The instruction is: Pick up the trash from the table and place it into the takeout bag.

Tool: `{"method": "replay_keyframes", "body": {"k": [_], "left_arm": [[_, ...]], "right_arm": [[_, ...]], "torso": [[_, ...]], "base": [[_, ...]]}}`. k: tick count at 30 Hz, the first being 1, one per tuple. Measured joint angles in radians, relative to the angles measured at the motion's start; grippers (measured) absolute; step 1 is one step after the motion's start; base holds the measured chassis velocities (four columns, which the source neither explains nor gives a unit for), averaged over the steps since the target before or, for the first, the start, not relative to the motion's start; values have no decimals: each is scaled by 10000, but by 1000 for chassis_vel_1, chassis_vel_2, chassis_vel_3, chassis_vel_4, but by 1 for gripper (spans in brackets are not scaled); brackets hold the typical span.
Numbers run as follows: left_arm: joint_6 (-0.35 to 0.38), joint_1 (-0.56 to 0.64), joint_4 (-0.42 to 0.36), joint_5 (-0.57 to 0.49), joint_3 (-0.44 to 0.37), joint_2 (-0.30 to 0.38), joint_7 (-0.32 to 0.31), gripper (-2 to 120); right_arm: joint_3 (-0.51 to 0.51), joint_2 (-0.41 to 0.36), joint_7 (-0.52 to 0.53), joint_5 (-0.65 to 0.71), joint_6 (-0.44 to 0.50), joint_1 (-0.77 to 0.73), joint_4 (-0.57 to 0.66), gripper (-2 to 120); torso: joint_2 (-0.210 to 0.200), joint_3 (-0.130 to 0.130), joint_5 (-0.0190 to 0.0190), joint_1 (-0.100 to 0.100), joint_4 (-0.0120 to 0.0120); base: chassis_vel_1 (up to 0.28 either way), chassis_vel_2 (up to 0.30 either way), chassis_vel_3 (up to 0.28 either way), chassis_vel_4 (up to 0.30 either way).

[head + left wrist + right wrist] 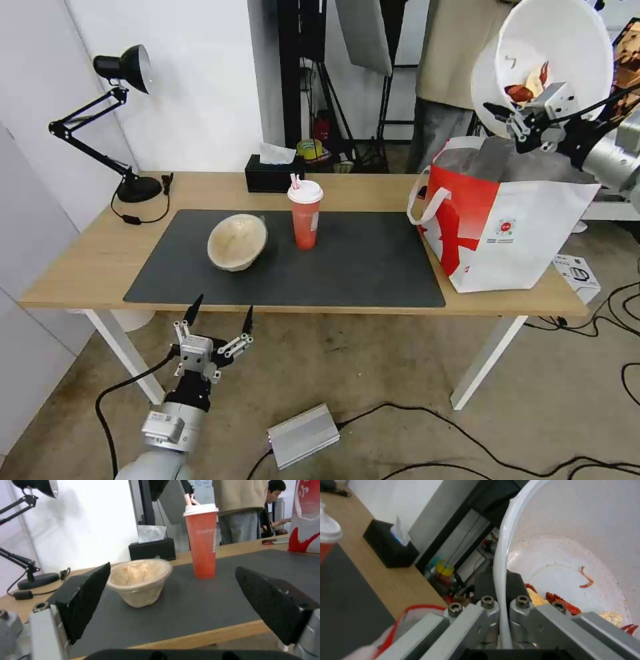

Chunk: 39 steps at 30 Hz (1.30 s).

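My right gripper (517,123), at the upper right of the head view, pinches the rim of the white round bowl (560,47); the bowl is tipped on its side above the open takeout bag (513,227), with red and yellow scraps inside. In the right wrist view my fingers (516,585) press on either side of the bowl (586,542) wall. My left gripper (220,320) hangs at the lower left, below the table (80,267) edge, jaws spread wide and holding nothing. On the dark mat (353,267) the beige pulp bowl (237,241) lies tilted, and the red drink cup (305,215) stands upright near it.
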Motion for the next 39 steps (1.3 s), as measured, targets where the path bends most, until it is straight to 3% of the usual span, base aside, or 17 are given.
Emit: {"method": "replay_keyframes", "body": {"k": [26,39], "left_arm": [[-104,-6,145,14,20,-142,-2,100],[-133,-12,232,35,57,-206,-1,100]], "right_arm": [[-280,926,-172,-733,336,-190,-1845,0],[-362,1062,-239,-849,388,-282,-2147,0]], "torso": [[0,0,-1,0,0],[0,0,-1,0,0]], "base": [[0,0,0,0],[0,0,0,0]]}}
